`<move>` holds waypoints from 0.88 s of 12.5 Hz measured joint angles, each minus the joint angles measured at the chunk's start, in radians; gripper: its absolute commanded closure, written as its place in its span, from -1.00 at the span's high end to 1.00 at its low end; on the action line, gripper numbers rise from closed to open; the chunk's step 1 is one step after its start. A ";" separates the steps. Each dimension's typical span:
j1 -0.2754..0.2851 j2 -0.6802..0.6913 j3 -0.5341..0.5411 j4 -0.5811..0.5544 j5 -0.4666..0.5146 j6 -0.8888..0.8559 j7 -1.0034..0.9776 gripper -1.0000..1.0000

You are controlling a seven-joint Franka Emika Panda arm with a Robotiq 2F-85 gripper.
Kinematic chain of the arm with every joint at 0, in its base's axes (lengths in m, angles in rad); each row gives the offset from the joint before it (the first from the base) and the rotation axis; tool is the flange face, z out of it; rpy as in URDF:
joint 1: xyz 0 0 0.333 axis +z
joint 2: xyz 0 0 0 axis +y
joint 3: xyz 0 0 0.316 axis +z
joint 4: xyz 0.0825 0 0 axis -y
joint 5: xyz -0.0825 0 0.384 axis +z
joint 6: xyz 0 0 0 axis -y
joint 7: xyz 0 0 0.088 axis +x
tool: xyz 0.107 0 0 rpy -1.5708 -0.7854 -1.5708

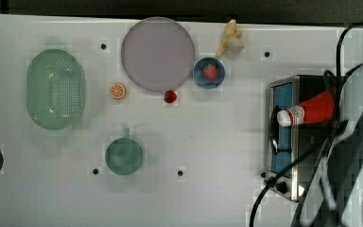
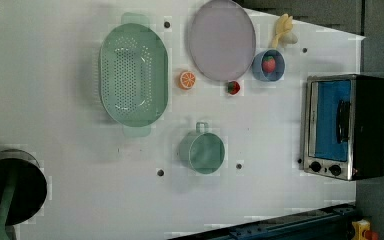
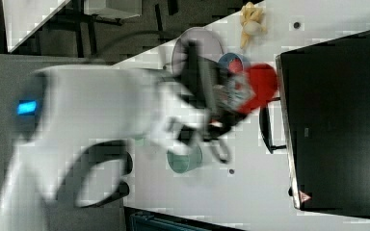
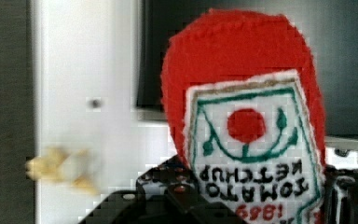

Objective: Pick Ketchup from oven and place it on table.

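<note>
— Red felt, that's what catches my eye: the ketchup [image 1: 312, 109] is up in the air above the oven [image 2: 347, 125], tipped over, white cap towards the top view's left, over the blue glass door.

— So it's out?

— Looks that way to me. The oven door is shut in the left view, and in the wrist view the bottle sits right in the gripper [image 4: 242, 205], label facing the camera. The gripper is clamped round the ketchup near its label end.

— What should it do now?

— Carry it clear of the oven before lowering, I'd say. The table [image 1: 217, 142] has a wide bare patch between the oven and the green cup [image 1: 124, 156]; that's the safe spot.

— Anything to dodge?

— The blue bowl [image 1: 209, 73] with a strawberry in it, the loose strawberry [image 1: 170, 96] by the purple plate [image 1: 158, 54], and the cable [image 1: 264, 194] trailing at the oven's corner. It's a soft bottle, so it may squash or sag in the grip; I'd bring it down slowly, base first, and only let go once it's resting, or it'll likely topple.
</note>
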 measured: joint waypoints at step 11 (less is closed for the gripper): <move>0.305 -0.116 0.327 -0.110 -0.113 -0.089 0.000 0.27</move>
